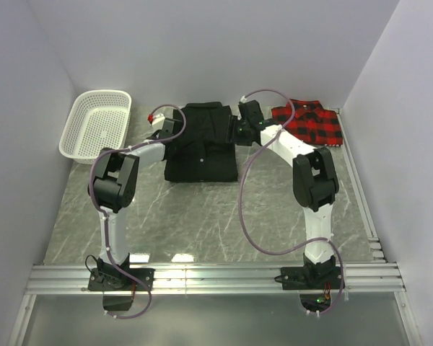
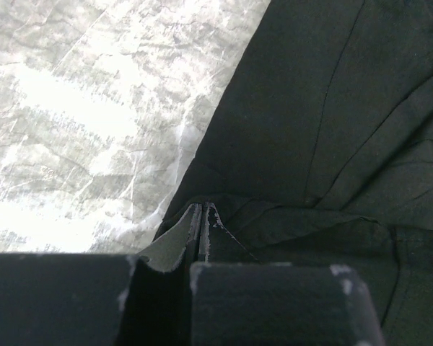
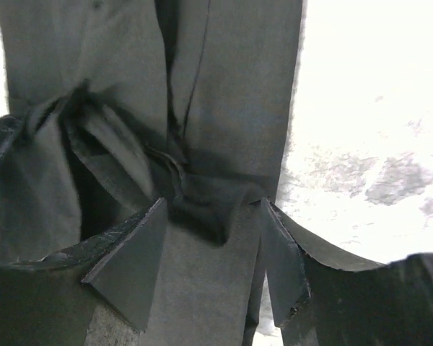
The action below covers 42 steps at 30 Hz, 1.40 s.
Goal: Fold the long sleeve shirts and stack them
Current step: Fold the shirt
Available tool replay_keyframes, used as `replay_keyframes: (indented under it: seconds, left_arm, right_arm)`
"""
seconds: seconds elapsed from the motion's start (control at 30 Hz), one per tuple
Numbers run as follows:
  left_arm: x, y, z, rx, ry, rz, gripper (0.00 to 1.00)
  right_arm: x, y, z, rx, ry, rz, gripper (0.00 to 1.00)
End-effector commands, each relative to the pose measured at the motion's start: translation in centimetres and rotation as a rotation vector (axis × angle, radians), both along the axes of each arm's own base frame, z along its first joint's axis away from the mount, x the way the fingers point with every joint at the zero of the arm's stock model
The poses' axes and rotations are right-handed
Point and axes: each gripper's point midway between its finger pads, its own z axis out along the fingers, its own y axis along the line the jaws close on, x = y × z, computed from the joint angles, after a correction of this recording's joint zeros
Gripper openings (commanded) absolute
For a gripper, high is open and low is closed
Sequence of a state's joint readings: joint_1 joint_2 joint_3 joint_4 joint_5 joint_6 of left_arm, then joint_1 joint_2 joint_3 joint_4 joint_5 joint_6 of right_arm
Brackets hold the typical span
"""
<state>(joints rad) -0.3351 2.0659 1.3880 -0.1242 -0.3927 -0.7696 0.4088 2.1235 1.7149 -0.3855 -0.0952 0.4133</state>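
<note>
Right hand up close: fingers spread, released. A bunched fold of the black shirt sits just past the tips, nothing pinched. Left hand is clenched tight at the shirt's left edge; can't tell if it nips any cloth. Shirt lies roughly rectangular on the worktop between both hands. Plaid shirt sits folded just right of the right hand. Looks soft, light, limp; likely slides and creases easily. I'd pinch a folded edge or hem corner, both sides, not mid-panel.

Plaid shirt partly behind right arm
</note>
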Motion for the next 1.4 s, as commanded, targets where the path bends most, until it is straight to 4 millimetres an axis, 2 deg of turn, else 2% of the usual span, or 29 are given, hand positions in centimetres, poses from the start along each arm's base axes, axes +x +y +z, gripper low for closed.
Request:
replay_keyframes:
  seconds: [0.0,0.03,0.07,0.13,0.17,0.3,0.33,0.4,0.43,0.5,0.53,0.6,0.63,0.67,0.7,0.8,0.83,0.87,0.9,0.93,1.03,1.07,1.1,1.17,1.27,1.3,1.37]
  left_arm:
    - [1.8,0.0,1.6,-0.020,-0.075,0.032,0.01]
    - [1.8,0.0,1.6,-0.023,-0.078,0.034,0.01]
    - [1.7,0.0,1.4,-0.022,-0.075,0.034,0.01]
    - [1.6,0.2,1.2,-0.022,-0.074,0.040,0.01]
    - [1.6,0.2,1.1,-0.021,-0.074,0.040,0.01]
    - [1.6,0.2,1.5,-0.027,-0.085,0.041,0.02]
    - [1.7,0.1,1.6,-0.029,-0.088,0.040,0.02]
    - [1.7,0.1,1.8,-0.031,-0.092,0.039,0.02]
    - [1.7,0.1,1.8,-0.034,-0.094,0.041,0.02]
    - [1.7,0.1,2.1,-0.037,-0.100,0.039,0.02]
    - [1.7,0.1,2.1,-0.037,-0.102,0.041,0.03]
    - [1.7,0.1,2.3,-0.039,-0.105,0.041,0.03]
    - [1.6,0.1,2.1,-0.037,-0.101,0.041,0.03]
    - [1.7,0.2,2.3,-0.038,-0.108,0.041,0.03]
    - [1.7,0.1,2.4,-0.041,-0.112,0.040,0.03]
    - [1.6,0.1,2.5,-0.039,-0.117,0.037,0.03]
    - [1.6,0.1,2.7,-0.038,-0.124,0.034,0.03]
    - [1.5,0.1,2.7,-0.036,-0.123,0.031,0.04]
    - [1.4,0.2,2.7,-0.030,-0.121,0.024,0.04]
    - [1.7,0.2,3.0,-0.036,-0.141,0.023,0.04]
    - [1.6,0.1,3.1,-0.032,-0.145,0.011,0.04]
    - [1.6,0.1,3.2,-0.032,-0.149,0.010,0.04]
    - [1.6,0.1,3.1,-0.029,-0.151,0.009,0.04]
    - [1.6,0.2,3.2,-0.024,-0.150,0.010,0.05]
    - [1.8,0.2,3.7,-0.025,-0.155,0.010,0.08]
    - [1.8,0.1,3.9,-0.024,-0.161,0.008,0.09]
    - [1.9,0.2,4.7,-0.025,-0.177,0.015,0.15]
  right_arm:
    - [0.9,-0.2,8.6,0.077,-0.203,-0.003,0.62]
    - [0.9,-0.1,9.5,0.100,-0.236,0.009,0.62]
    - [-0.3,0.4,10.0,0.130,-0.239,0.050,0.62]
    - [-0.9,1.0,11.0,0.174,-0.262,0.084,0.61]
    - [-1.6,1.7,10.9,0.206,-0.249,0.123,0.60]
    - [-2.8,3.2,8.8,0.273,-0.204,0.188,0.57]
    - [-2.6,3.8,7.9,0.287,-0.190,0.204,0.56]
    - [-2.8,4.9,7.3,0.333,-0.164,0.245,0.54]
    - [-2.5,5.4,6.1,0.348,-0.143,0.249,0.54]
    - [-2.3,6.4,5.9,0.382,-0.131,0.284,0.52]
    - [-2.1,6.8,4.7,0.393,-0.111,0.287,0.51]
    - [-1.7,7.6,4.6,0.416,-0.103,0.311,0.50]
    - [-1.4,7.7,3.2,0.417,-0.075,0.306,0.50]
    - [-0.8,8.1,3.6,0.424,-0.085,0.313,0.50]
    - [-0.6,8.4,2.5,0.431,-0.062,0.321,0.49]
    - [0.3,9.2,2.8,0.462,-0.066,0.333,0.49]
    - [0.5,9.5,1.7,0.468,-0.038,0.327,0.49]
    - [1.2,9.9,2.4,0.477,-0.054,0.331,0.49]
    - [1.5,10.1,1.1,0.475,-0.029,0.326,0.49]
    - [2.2,10.4,1.9,0.487,-0.045,0.325,0.49]
    - [3.2,10.7,0.9,0.504,-0.026,0.296,0.50]
    - [3.9,10.9,1.5,0.511,-0.044,0.293,0.50]
    - [4.3,10.7,0.7,0.513,-0.025,0.277,0.49]
    - [5.0,10.8,1.6,0.515,-0.047,0.274,0.49]
    - [5.5,9.9,2.7,0.512,-0.063,0.262,0.50]
    - [5.5,9.6,4.5,0.516,-0.096,0.267,0.50]
    - [5.2,8.9,5.3,0.512,-0.103,0.260,0.50]
